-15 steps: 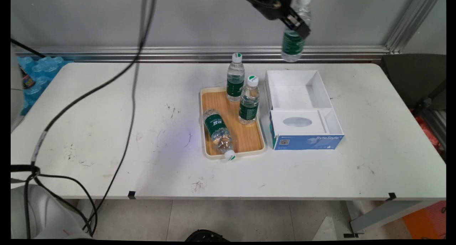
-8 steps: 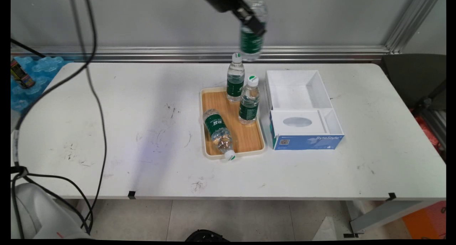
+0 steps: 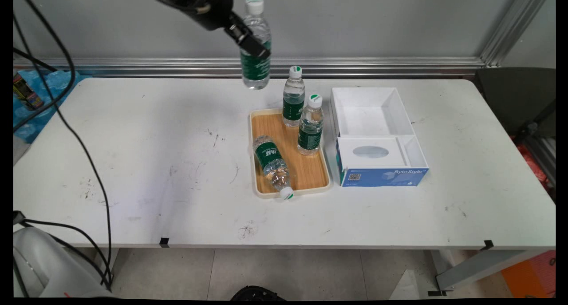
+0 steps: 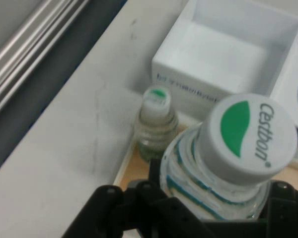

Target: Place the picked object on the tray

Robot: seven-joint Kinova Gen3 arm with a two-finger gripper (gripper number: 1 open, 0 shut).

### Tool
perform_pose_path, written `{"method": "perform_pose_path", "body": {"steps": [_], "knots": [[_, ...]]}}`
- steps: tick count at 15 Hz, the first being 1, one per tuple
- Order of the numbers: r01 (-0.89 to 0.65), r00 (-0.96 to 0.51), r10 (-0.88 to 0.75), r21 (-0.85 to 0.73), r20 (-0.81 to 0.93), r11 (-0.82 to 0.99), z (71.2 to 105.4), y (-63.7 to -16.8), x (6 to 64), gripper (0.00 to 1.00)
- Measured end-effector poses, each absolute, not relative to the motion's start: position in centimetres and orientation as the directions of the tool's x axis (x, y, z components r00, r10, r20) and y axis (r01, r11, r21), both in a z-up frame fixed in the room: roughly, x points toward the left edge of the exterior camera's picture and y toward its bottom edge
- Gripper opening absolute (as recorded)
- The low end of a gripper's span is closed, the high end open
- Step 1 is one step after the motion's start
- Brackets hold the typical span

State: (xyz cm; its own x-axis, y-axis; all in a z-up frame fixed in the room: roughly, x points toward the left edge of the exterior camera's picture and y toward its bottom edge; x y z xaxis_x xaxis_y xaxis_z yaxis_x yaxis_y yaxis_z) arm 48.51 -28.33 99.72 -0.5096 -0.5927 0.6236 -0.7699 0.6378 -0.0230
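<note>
My gripper (image 3: 250,45) is shut on a clear water bottle (image 3: 255,52) with a green label and white cap, held upright high above the table's back edge, behind the wooden tray's back left corner. In the hand view the held bottle's cap (image 4: 251,136) fills the foreground. Two more bottles stand upright on the tray, the far upright bottle (image 3: 293,96) (image 4: 155,121) and the near upright bottle (image 3: 310,125). A third tray bottle (image 3: 272,165) lies on its side at the tray's front left, its cap over the rim.
A white open box (image 3: 375,118) (image 4: 228,54) with a blue front lettered Byte Style sits right of the tray. Black cables (image 3: 84,149) hang over the table's left part. An aluminium rail (image 3: 133,65) runs along the back edge.
The gripper has carried the held bottle leftward, from above the box's far corner, past the tray's bottles, to behind the tray's back left corner. Tray bottles and box are unmoved.
</note>
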Motion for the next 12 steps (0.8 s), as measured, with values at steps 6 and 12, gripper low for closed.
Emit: {"method": "perform_pose_path", "body": {"steps": [6, 12], "knots": [[-0.766, -0.506, -0.596, -0.007, 0.624, 0.643, 95.2, -29.1, 50.0, 0.0], [-0.751, -0.517, -0.609, 0.022, 0.601, 0.66, 89.2, -31.1, 49.7, 0.0]]}}
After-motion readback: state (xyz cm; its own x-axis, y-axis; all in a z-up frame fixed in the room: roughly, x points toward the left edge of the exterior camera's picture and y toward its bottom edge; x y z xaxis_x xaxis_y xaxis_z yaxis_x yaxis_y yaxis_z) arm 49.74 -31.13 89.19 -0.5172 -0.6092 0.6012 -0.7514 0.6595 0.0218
